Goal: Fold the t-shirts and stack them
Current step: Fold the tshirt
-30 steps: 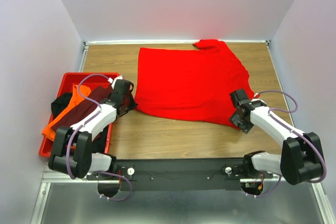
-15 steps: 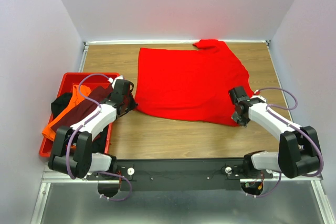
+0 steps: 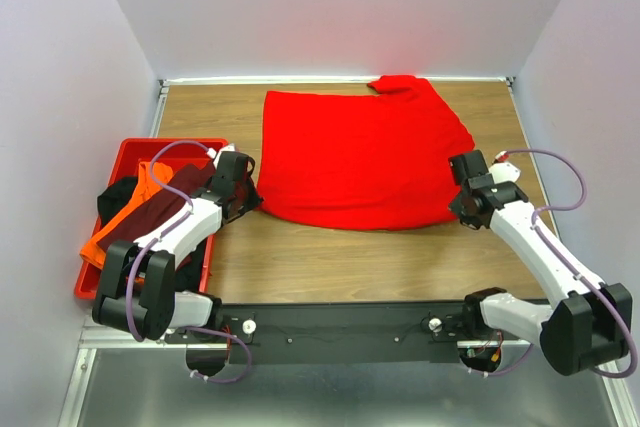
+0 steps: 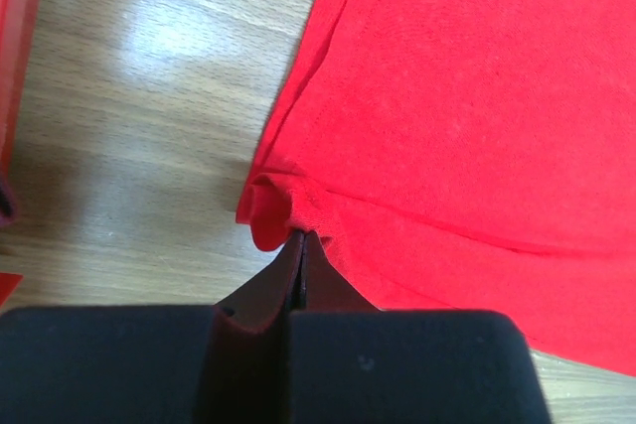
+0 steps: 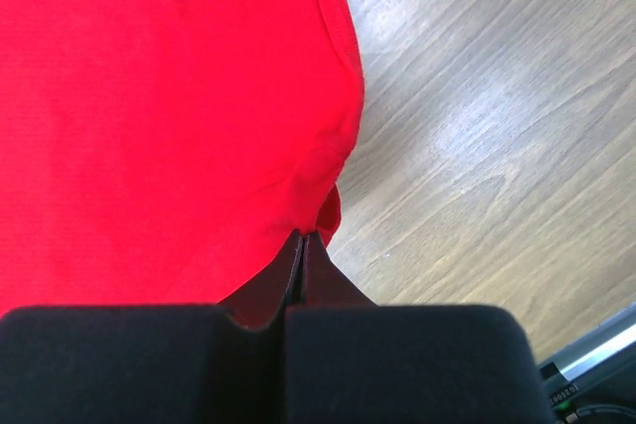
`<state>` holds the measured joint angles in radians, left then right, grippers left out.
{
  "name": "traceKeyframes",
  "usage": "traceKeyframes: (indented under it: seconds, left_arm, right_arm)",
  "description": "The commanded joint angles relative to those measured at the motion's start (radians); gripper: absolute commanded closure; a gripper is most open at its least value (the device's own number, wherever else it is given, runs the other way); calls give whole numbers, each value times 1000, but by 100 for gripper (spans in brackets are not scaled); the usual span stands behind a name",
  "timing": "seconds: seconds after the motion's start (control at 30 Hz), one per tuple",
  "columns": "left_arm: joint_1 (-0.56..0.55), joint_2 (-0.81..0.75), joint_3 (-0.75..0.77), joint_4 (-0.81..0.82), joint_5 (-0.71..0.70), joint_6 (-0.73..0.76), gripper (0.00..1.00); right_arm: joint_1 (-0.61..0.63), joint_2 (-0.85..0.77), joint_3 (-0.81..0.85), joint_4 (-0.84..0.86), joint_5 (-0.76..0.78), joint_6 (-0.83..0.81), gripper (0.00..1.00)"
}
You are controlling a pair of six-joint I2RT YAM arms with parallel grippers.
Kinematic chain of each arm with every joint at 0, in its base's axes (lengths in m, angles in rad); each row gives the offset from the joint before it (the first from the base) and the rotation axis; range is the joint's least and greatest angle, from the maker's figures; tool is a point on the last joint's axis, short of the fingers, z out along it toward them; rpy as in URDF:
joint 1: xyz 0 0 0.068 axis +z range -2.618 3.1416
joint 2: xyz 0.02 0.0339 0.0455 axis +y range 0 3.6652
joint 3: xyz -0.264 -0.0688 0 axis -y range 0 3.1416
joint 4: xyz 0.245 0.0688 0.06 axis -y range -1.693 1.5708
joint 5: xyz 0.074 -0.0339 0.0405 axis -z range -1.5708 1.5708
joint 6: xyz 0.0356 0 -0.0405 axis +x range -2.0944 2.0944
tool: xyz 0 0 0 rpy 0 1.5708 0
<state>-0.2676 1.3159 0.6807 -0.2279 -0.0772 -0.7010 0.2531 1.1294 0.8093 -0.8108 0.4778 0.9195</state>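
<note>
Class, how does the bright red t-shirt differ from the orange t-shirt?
The bright red cloth t-shirt lies spread on the wooden table; the orange cloth t-shirt sits crumpled in the red plastic crate. The left claw and the right claw pinch the red one; neither touches the orange. Both are soft cloth shirts.

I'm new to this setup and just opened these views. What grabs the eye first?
A bright red t-shirt lies spread across the wooden table. The left gripper and right gripper are each shut on one of its near corners. At the left, a red crate holds heaped orange, maroon and black shirts.
</note>
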Motion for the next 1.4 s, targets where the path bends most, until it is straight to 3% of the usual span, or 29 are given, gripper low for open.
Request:
traceKeyframes:
  seconds: [0.0,0.73,1.37]
  left_arm:
    - [-7,-10,5,-2,36,-9,100]
    - [-88,-168,-63,-157,-42,-111,100]
    - [-73,207,322,-85,-18,-61,100]
  right_arm:
    - [-8,-37,53,-88,15,-14,99]
    - [-6,-112,113,-166,59,-33,100]
    - [-40,433,398,130,99,-129,100]
